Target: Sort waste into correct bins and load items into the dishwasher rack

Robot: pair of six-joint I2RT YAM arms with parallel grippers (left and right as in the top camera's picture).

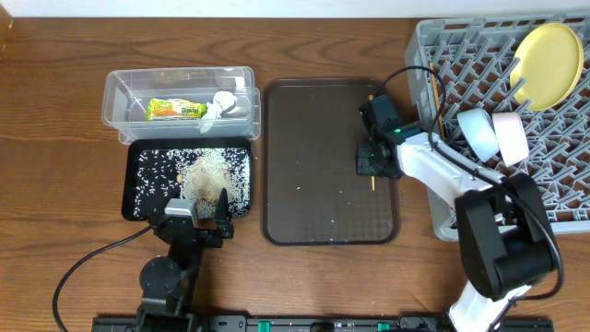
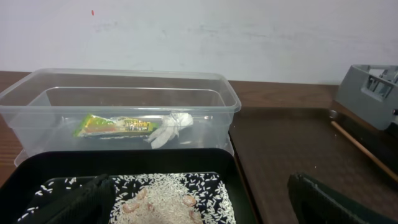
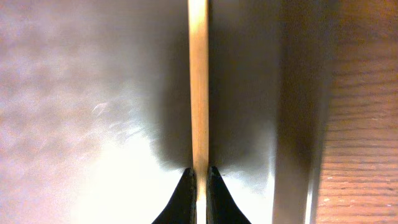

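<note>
1. Chopstick pick-up looks like the step in hand: the right gripper (image 3: 199, 175) is pinched tight on a thin wooden chopstick (image 3: 198, 81), which lies along the right edge of the dark brown plastic serving tray (image 1: 313, 166), close to its raised rim.
2. To do it well, I would lift straight up first so the stick clears the rim. The grip appears to sit partway along the stick, so the longer end may tilt or swivel between the narrow tips. A slow, level carry to the large grey lattice dishwasher rack (image 1: 553, 184), just to the right, seems wise.
3. When setting it down, I would lay the stick between the upright pegs, clear of the round pale yellow plate (image 1: 548, 51), the small white bowl (image 1: 512, 138) and the small light blue bowl (image 1: 475, 129) already in the rack.
4. The left gripper (image 1: 199, 214) hangs with its fingers spread wide and empty over the near edge of the shallow black tray (image 1: 131, 184), which holds the white-beige rice grains (image 1: 207, 175).
5. The green-yellow-orange snack wrapper (image 2: 115, 126) and the crumpled white scrap (image 2: 168, 129) lie in the clear plastic tub (image 2: 233, 102).
6. The wrapper carries dark print, but it is too small to read, and no other brand or label shows.
</note>
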